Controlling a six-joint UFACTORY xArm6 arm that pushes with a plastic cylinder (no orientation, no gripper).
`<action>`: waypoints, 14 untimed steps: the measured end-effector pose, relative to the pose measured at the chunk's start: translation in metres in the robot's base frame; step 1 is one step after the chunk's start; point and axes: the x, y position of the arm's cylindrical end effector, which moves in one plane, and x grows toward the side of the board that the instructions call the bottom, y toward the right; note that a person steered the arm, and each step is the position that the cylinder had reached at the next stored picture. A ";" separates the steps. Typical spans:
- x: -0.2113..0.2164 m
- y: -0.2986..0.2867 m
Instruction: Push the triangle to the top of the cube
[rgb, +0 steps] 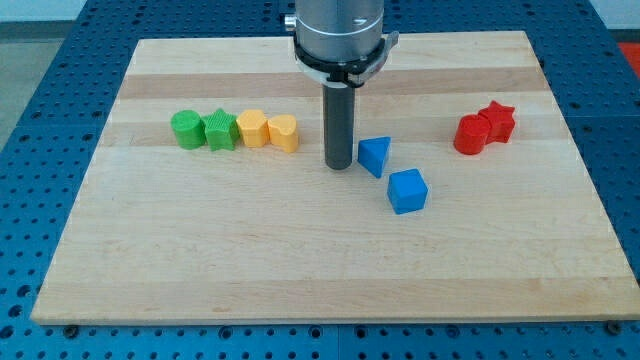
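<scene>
Nearest, just right of centre on the pale wooden counter, sits the blue plastic cube. Just above and left of it lies the blue plastic triangle, close but apart. My tip stands just beside the triangle's left edge; no pincer shows. Farther back, at upper left, two green blocks and two yellow blocks line up; two red blocks sit upper right.
</scene>
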 end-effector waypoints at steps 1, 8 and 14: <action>-0.005 0.000; -0.008 0.039; -0.117 0.096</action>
